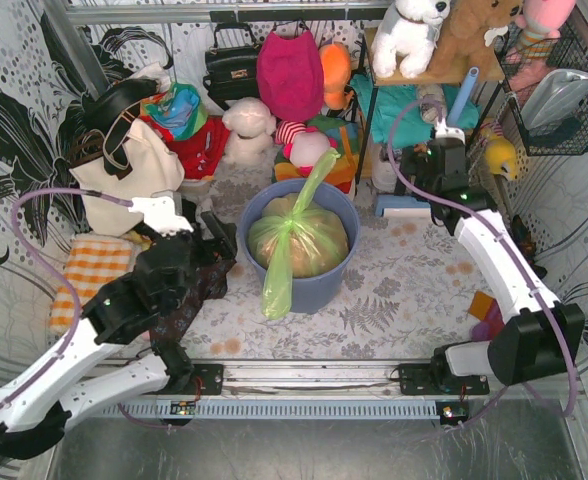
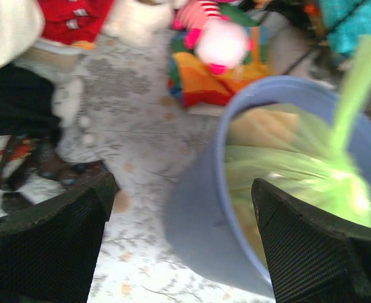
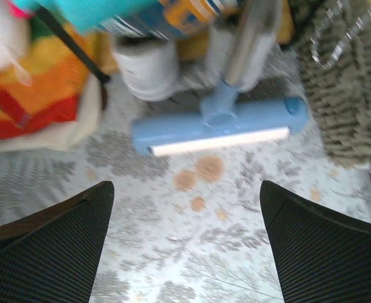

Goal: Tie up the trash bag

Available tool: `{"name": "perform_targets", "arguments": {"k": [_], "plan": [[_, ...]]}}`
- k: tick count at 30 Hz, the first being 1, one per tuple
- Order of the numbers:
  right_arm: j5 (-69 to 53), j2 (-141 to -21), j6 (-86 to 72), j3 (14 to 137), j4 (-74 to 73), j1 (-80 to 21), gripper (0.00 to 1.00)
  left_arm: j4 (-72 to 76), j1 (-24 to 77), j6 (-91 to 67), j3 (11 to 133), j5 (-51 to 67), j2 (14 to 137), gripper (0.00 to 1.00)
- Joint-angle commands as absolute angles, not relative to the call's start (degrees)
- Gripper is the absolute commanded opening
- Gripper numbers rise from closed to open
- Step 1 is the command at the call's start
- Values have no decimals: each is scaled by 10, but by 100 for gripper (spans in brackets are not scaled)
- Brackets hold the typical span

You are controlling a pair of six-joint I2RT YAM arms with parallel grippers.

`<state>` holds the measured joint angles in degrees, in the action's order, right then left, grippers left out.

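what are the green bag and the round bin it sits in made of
The trash bag looks like thin, glossy, translucent plastic film: light passes through it, brownish contents show inside, and its gathered neck bunches into fine creases. The bin looks like rigid moulded plastic, with a smooth matte blue-grey wall and an even round rim, though painted metal cannot be ruled out from here.

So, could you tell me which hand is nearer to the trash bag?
Left. The left hand is just left of the bin holding the trash bag; the right hand is farther off to the right, by the blue squeegee.
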<state>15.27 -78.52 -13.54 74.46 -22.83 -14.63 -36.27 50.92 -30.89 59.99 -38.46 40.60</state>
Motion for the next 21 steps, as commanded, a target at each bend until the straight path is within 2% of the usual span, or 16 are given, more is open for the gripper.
{"name": "perform_targets", "arguments": {"k": [1, 6, 10, 15, 21], "plan": [[172, -718, -101, 638, -145, -115, 98, -262, 458, -267, 548, -479, 423, 98], [258, -675, -88, 480, -43, -92, 97, -189, 286, -272, 476, -362, 481, 98], [313, -644, -60, 350, 95, -87, 97, -92, 212, -272, 399, -380, 506, 98], [360, -636, -31, 246, 240, -82, 97, 73, 197, -216, 308, -446, 560, 98], [364, -686, -14, 160, 422, -82, 97, 357, 195, -105, 193, -511, 663, 98]]}}
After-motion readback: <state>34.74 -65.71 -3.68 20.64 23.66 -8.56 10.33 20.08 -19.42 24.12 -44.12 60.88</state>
